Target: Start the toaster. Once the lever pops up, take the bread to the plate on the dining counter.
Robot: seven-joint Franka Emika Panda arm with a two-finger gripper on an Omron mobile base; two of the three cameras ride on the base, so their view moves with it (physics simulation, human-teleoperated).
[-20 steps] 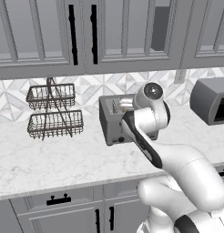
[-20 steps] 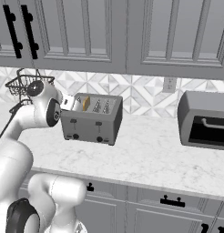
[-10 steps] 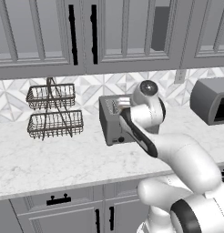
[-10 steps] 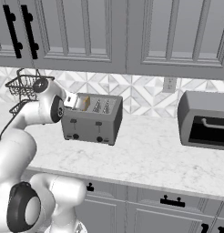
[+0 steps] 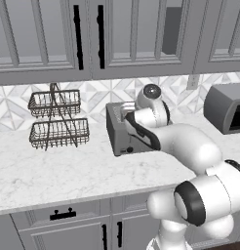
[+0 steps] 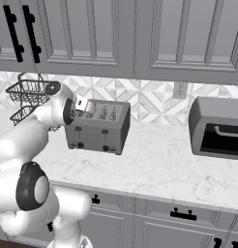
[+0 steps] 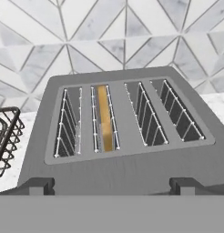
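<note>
Marble counter (image 5: 68,173) is running below grey cabinets, backed by patterned tiles. Toward its left a two-tier wire basket (image 5: 57,119) is standing; next comes the toaster (image 6: 96,127), and farther right a grey microwave-like box (image 6: 217,128) is sitting. Above the toaster's front edge the gripper (image 7: 112,185) is hovering, fingers spread and grasping nothing. The bread (image 7: 104,119) is sitting down in the second slot from the left.

bread (image 7: 104,119) in toaster (image 7: 127,159) slot, wire basket (image 7: 5,136) to its left
</note>
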